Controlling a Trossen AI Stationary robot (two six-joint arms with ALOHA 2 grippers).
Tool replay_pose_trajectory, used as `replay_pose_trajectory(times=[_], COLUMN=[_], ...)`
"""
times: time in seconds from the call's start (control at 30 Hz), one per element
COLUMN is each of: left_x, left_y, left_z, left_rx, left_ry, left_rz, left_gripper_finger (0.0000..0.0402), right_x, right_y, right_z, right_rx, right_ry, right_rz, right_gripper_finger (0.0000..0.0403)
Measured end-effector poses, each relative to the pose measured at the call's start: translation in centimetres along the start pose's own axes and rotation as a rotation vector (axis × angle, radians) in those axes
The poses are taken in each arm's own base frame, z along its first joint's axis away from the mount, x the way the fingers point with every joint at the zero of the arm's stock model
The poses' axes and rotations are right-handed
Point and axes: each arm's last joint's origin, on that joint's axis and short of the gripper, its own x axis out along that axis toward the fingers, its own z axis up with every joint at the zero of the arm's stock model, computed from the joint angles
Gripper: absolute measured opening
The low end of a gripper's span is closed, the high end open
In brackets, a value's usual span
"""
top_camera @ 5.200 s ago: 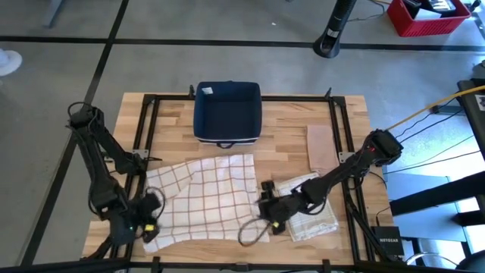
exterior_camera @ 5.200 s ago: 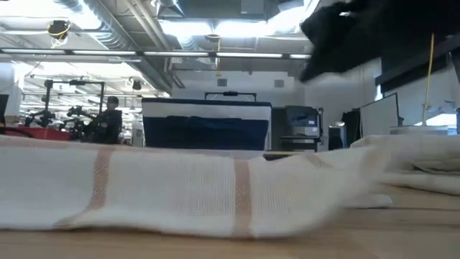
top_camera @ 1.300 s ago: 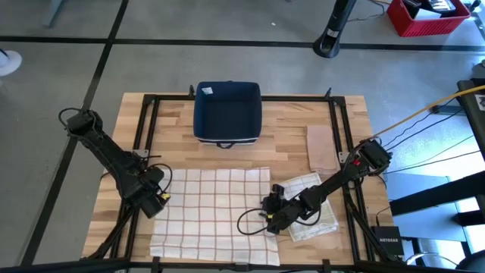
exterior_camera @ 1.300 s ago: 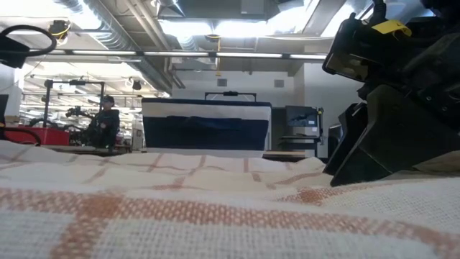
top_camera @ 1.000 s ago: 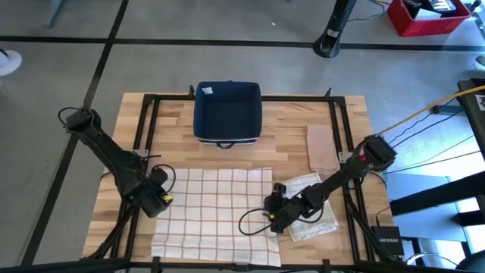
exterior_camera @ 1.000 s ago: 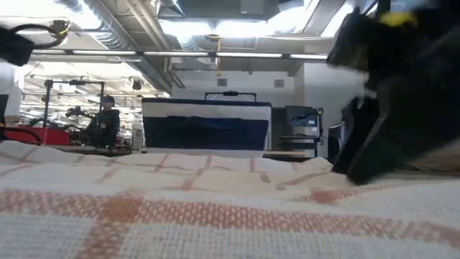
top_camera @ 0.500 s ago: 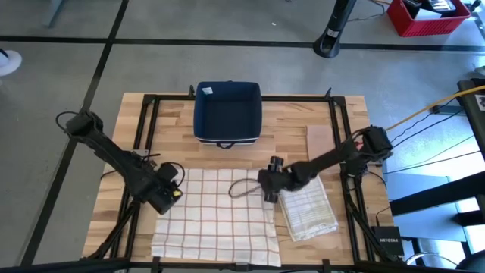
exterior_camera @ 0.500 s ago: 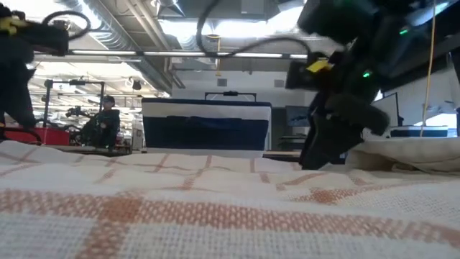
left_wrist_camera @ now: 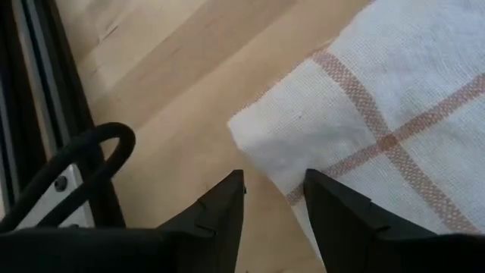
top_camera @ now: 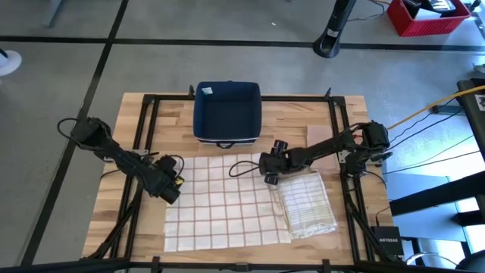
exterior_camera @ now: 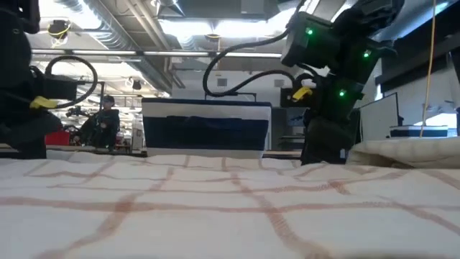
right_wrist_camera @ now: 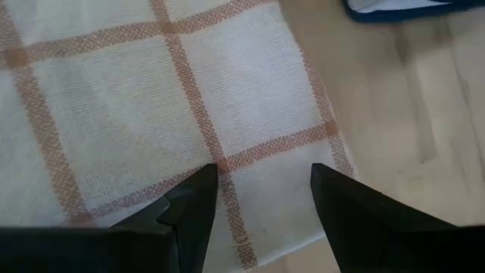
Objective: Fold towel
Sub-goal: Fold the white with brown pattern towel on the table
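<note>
Checked towel (top_camera: 227, 199) lies flat on the counter (top_camera: 288, 140); left end effector (top_camera: 170, 189) and right end effector (top_camera: 270, 176), both parted and empty, flank its far corners.

A dark blue bin (top_camera: 227, 112) sits beside a folded cloth (top_camera: 308, 207).

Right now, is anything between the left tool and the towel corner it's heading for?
Nothing visible. The left tool, open, hangs just short of the towel corner with only bare table between.
</note>
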Motion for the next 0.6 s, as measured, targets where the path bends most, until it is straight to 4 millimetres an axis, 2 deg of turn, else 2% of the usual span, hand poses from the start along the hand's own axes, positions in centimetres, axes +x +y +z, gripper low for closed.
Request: replay_pose_trajectory(times=[0.13,0.23,0.33,0.47,0.6], left_x=[-1.0,-3.0,-5.9,-10.2,-13.9], left_y=[-0.3,-0.5,-1.3,-3.1,-5.3], left_z=[0.7,1.6,2.6,2.7,1.4], left_rx=[0.038,0.075,0.143,0.279,0.398], left_ry=[0.002,-0.008,-0.028,-0.069,-0.099], left_rz=[-0.028,-0.070,-0.187,-0.449,-0.803], left_gripper_finger=[0.0131,0.0131,0.0131,0.0131,0.0131], right_x=[-0.7,-2.8,-5.7,-8.9,-11.4], right_y=[0.0,0.2,0.9,4.0,8.9], right_z=[0.5,1.8,2.7,2.4,0.7], right_rx=[-0.019,-0.021,-0.037,-0.071,-0.152], right_ry=[0.009,-0.023,-0.061,-0.134,-0.203], right_rz=[0.029,0.094,0.192,0.404,0.563], right_gripper_finger=[0.0218,0.0218,0.0218,0.0218,0.0218])
